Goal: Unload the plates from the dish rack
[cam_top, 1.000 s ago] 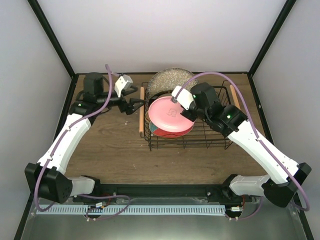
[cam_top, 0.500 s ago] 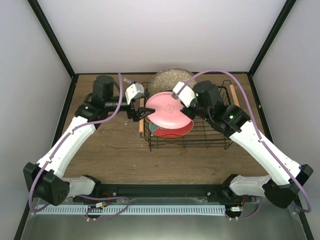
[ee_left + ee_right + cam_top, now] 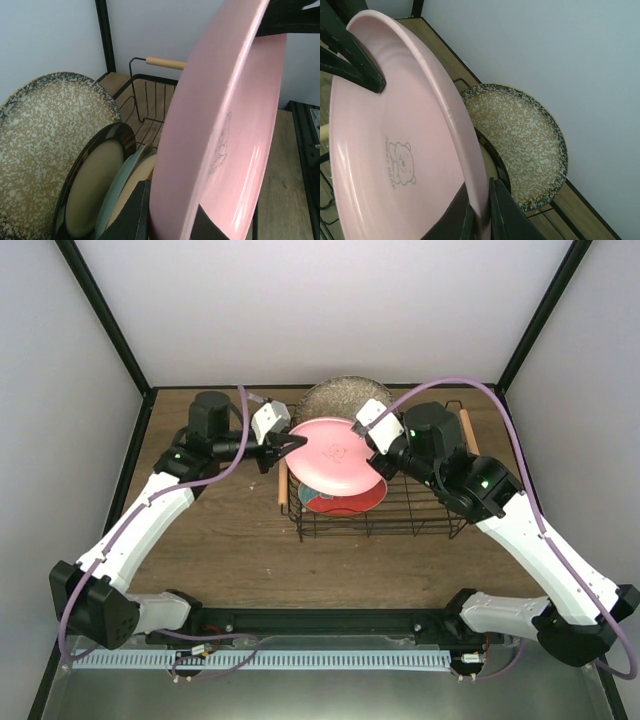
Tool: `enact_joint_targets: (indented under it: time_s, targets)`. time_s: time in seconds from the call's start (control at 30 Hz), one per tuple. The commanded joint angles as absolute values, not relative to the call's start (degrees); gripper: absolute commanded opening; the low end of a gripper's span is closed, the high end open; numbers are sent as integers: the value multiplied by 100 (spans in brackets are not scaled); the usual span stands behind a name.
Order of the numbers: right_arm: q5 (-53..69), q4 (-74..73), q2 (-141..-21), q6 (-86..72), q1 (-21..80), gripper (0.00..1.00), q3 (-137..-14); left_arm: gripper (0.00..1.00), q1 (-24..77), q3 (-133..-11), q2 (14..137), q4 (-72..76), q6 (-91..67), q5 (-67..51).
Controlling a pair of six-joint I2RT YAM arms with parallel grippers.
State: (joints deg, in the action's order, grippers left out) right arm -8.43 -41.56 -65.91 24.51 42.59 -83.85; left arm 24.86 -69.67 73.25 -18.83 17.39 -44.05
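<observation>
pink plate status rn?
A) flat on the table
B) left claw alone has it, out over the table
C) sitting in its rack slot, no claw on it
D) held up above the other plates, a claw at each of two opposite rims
D: the pink plate stands higher than the plates in the dish rack, with the right claw pinching one rim and the left claw straddling the opposite one.

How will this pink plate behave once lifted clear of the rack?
The pink plate looks rigid and glossy, so probably slippery where the right gripper pinches its rim. Held tilted, it may swing. Likely breakable if dropped.
</observation>
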Motion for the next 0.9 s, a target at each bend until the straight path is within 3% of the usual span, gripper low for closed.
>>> enact_joint_targets:
  time_s: [0.0, 0.1, 0.17, 0.27, 0.37, 0.47, 0.7, 0.87]
  targets:
    - [-896, -3631, -6485, 2128, 4298, 1, -8565, 4, 2587, -7015, 7384, -1615, 1650, -4913]
    - [-914, -3538, -6458, 2077, 4297, 2, -8489, 4, 2593, -7060, 7392, -1500, 1504, -4822]
    - [-940, -3441, -6440, 2061, 4297, 10, -8421, 4, 2585, -7105, 7400, -1406, 1347, -4724]
    - [-1091, -3163, -6350, 1987, 4298, 39, -8254, 4, 2567, -7223, 7410, -1280, 1162, -4539]
    - [-1318, -2708, -6117, 1937, 4298, 78, -8006, 4, 2473, -7417, 7420, -1191, 979, -4311]
    - [-1493, -2160, -5845, 1942, 4291, 96, -7766, 4, 2168, -7663, 7464, -992, 553, -4105]
    - [-2074, -1626, -5546, 1877, 4289, 100, -7658, 4, 88, -8373, 8021, -14, -1990, -4152]
    - [-2146, -1604, -5510, 1796, 4280, 100, -7553, 4, -1074, -8042, 8471, 275, -3421, -3781]
